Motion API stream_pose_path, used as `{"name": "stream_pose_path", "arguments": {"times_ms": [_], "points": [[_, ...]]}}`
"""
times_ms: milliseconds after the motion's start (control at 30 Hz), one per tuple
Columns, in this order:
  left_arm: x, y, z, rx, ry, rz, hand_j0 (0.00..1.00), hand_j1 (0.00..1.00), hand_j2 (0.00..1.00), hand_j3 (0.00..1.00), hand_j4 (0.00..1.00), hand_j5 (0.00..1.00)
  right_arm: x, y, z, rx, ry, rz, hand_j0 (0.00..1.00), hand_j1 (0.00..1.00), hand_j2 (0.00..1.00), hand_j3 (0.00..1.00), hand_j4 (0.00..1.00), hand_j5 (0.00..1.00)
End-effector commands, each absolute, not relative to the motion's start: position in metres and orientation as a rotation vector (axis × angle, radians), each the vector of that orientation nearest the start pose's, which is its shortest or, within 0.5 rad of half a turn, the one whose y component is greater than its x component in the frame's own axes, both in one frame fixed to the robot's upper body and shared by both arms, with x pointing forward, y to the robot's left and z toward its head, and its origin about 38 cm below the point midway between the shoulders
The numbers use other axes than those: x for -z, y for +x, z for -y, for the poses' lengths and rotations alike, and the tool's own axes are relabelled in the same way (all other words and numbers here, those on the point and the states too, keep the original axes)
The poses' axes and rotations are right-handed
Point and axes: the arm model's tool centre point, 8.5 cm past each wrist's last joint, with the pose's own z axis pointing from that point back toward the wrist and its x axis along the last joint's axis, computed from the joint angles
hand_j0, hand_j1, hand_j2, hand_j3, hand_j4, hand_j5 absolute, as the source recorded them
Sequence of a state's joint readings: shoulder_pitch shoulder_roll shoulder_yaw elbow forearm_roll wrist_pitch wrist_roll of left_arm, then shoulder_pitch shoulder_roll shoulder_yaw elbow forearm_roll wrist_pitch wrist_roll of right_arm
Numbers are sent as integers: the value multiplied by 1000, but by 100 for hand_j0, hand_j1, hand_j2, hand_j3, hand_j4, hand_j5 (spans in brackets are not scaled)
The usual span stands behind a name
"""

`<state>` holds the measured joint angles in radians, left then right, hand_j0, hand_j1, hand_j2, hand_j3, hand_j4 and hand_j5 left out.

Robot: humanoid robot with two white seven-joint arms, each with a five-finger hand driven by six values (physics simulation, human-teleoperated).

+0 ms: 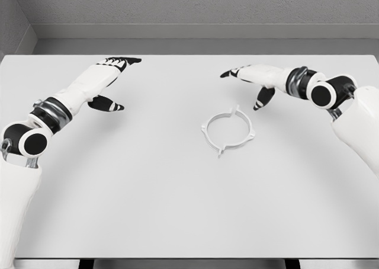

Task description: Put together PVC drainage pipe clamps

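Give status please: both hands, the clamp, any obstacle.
Left hand open, holding nothing. Right hand open, above table, near clamp ring. Ring flat on table, untouched. Nothing in the way.

White flat desk (118,192): sole obstacle, a white ring-shaped plastic pipe clamp (228,130) right of centre; open surface on every side of it, approach from above unobstructed.

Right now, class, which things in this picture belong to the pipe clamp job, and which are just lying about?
Belongs to the job:
white ring-shaped clamp
left hand, open
right hand, open

Just lying about:
nothing loose; only the table itself
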<state>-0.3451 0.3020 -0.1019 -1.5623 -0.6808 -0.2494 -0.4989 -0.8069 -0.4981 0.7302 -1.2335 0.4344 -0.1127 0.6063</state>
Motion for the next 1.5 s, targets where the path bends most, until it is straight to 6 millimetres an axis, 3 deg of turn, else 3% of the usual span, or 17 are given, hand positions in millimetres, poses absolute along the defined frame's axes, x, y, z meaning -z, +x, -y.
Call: {"name": "stream_pose_path", "arguments": {"times_ms": [0,167,433,1067,1467], "points": [[-185,442,-250,1381,544,1590,100,100,100,100,100,100,-181,510,220,-1770,-398,1170,100,100,100,100,100,100],[-182,444,-256,1380,549,1572,100,100,100,100,100,100,-164,519,225,-1747,-399,1108,100,100,100,100,100,100],[-183,444,-256,1381,549,1574,100,100,100,100,100,100,-164,524,231,-1731,-409,1093,100,100,100,100,100,100],[-183,443,-256,1382,549,1575,100,100,100,100,100,100,-171,526,221,-1723,-393,1126,100,100,100,100,100,100],[-183,443,-255,1381,548,1576,100,100,100,100,100,100,-168,526,201,-1731,-364,1147,100,100,100,100,100,100]]}}
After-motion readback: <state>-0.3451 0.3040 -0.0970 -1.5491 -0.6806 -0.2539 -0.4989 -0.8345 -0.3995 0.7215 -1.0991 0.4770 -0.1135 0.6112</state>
